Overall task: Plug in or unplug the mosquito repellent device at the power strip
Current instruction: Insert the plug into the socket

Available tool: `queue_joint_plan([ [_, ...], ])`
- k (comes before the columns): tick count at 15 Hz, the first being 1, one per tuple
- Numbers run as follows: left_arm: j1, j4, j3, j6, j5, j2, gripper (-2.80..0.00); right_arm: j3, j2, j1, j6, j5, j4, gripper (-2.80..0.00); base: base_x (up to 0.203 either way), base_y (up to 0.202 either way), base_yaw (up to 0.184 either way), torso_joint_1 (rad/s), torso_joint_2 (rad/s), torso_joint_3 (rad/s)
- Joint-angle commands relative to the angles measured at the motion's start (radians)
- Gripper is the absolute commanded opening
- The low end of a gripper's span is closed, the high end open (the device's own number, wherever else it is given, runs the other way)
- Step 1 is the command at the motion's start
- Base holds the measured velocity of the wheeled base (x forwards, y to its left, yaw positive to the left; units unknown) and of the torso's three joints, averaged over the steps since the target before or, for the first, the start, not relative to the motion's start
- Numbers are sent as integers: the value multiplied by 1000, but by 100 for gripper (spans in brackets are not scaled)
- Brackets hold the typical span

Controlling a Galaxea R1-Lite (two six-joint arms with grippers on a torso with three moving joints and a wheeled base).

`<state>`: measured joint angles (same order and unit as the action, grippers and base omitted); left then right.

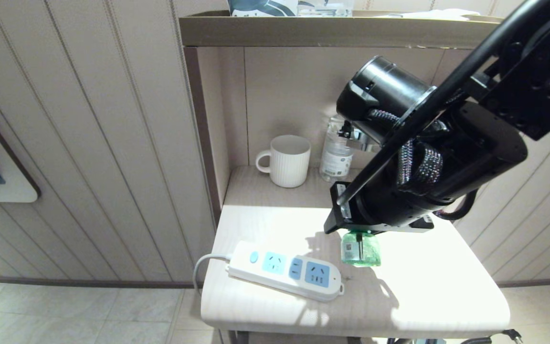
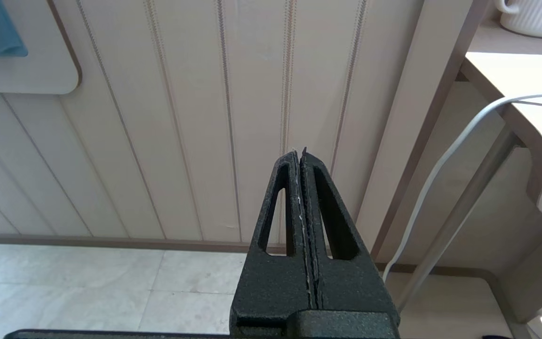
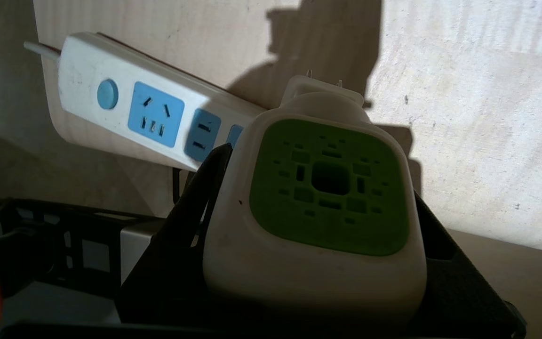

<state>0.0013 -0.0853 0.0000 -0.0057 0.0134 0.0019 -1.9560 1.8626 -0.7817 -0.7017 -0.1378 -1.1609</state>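
The mosquito repellent device [image 1: 360, 248] is not plugged in. The right claw [image 1: 358, 228] grips it by its white-and-green head, and it hangs over the table [image 1: 428, 286] just to the right of the power strip [image 1: 285, 270], apart from it. All 3 light-blue socket faces of the strip are bare, so if the aim is plugging in, pick-up is done and what is left is to carry the device left over a socket, line up its pins and press them home. If the aim was unplugging, the device is already out and only needs setting down. Which of the 2 applies cannot be told from this moment alone.

The head view shows the layout: the strip lies slantwise near the table's front left, its cord [image 1: 203, 265] dropping off the left edge, with a white mug [image 1: 285, 160] and a clear water bottle [image 1: 336, 155] far back by the wall. There the arm hides the device's head and the claw's grip.

The right wrist view gives what that hides: the fingers [image 3: 195, 197] clamp the white head on both sides, the green vent panel faces the camera, and 2 metal pins [image 3: 322, 77] stick out of the far end. It also shows the strip's round blue button [image 3: 107, 93].

The left wrist view shows the left claw [image 2: 300, 157] clenched on nothing, parked low beside the table and facing the panelled wall.
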Motion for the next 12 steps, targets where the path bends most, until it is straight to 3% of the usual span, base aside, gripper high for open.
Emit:
queue_joint_plan([
  [1, 0, -1, 0, 0, 0, 0, -280, -7, 6, -1, 1, 10, -30, -280, 0, 0, 0, 0, 0, 0],
  [12, 0, -1, 0, 0, 0, 0, -280, -8, -67, -2, 88, -6, -55, -280, 0, 0, 0, 0, 0, 0],
])
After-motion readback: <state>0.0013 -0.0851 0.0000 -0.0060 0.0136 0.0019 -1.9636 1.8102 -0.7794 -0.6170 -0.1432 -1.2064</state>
